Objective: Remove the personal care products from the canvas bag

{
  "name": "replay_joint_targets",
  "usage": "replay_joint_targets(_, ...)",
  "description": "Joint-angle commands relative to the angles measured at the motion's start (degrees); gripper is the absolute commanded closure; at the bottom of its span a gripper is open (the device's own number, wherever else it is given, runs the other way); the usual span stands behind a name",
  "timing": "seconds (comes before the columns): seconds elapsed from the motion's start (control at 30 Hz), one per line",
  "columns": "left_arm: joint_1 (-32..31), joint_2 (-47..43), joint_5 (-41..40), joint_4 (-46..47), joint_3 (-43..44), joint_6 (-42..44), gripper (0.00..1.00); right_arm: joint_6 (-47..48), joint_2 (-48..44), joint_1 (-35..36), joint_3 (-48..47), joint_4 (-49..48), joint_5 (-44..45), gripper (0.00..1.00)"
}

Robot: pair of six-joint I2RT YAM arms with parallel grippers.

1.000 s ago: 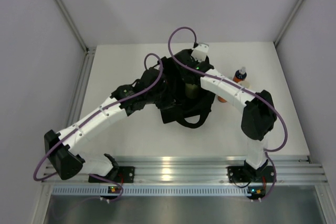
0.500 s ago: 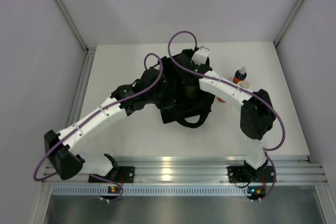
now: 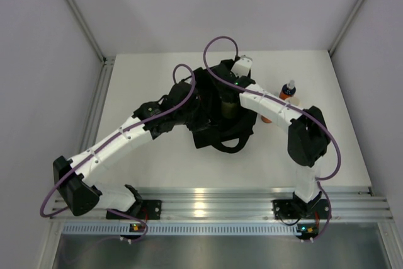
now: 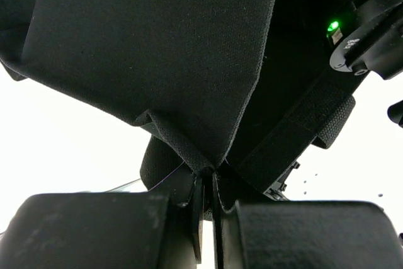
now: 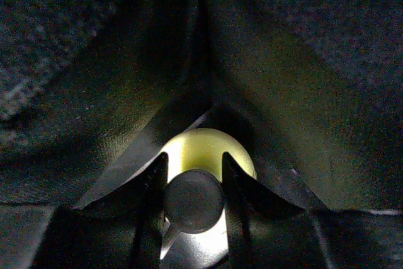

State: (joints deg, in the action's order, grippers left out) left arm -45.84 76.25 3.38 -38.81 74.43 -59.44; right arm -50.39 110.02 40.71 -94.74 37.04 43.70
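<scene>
Inside the black soft canvas bag (image 4: 157, 48), the right end effector (image 5: 193, 201) gripped the rounded pale yellow-green bottle (image 5: 203, 146) at its cap; the left end effector (image 4: 208, 209) pinched its rim; a slow, straight lift should avoid snagging

From above, the right hand (image 5: 193, 167) is out of sight inside the canvas bag (image 3: 217, 131), and the left hand (image 4: 206, 184) cannot be told apart from the black fabric. One orange bottle (image 3: 267, 118) shows only a sliver under the right arm (image 3: 277, 110). In the right wrist view, fingers and deep shadow cover most of the pale yellow-green bottle (image 5: 203, 146).
</scene>
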Motion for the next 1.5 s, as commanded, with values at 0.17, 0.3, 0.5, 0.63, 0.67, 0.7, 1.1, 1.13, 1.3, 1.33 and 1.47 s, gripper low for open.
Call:
replay_joint_targets(0.17,-0.1,-1.0,0.9,0.9,0.4,0.4,1.00,-1.3,0.6,-0.9,0.3,2.3,-4.2,0.64)
replay_joint_targets(0.3,-0.1,-0.8,0.9,0.9,0.4,0.3,1.00,-1.2,-0.6,-0.8,0.1,2.3,-4.7,0.53)
replay_joint_targets(0.5,-0.1,-0.6,0.8,1.0,0.6,0.1,1.00,-2.9,-1.5,-0.8,1.4,2.3,-5.7,0.52)
replay_joint_targets(0.63,-0.1,-0.7,0.8,0.9,0.4,0.3,1.00,-3.0,-1.2,-0.8,1.2,2.3,-6.0,0.58)
replay_joint_targets(0.67,-0.1,-0.8,0.8,0.9,0.4,0.3,1.00,-3.3,-1.2,-0.7,1.1,2.3,-6.3,0.59)
replay_joint_targets(0.7,-0.1,-0.9,0.8,0.9,0.3,0.2,1.00,-3.6,-1.1,-0.7,1.0,2.3,-6.6,0.59)
replay_joint_targets(1.1,0.3,-1.4,0.7,0.9,0.4,0.8,1.00,-6.8,-1.6,-1.1,1.7,2.3,-6.4,0.96)
replay_joint_targets(1.13,0.4,-1.4,0.8,0.8,0.4,1.0,1.00,-6.9,-1.9,-1.1,1.6,2.3,-6.4,1.00)
replay_joint_targets(1.3,0.4,-0.9,0.8,0.9,1.2,1.3,1.00,-6.2,-4.3,-1.1,0.8,2.3,-5.6,1.00)
replay_joint_targets(1.33,0.4,-0.8,0.8,0.9,1.2,1.4,1.00,-5.5,-4.5,-1.1,0.5,2.3,-5.4,1.00)
replay_joint_targets(1.47,0.5,-0.7,0.8,0.9,1.4,1.8,1.00,-4.5,-6.6,-1.1,-0.4,2.3,-4.9,1.00)
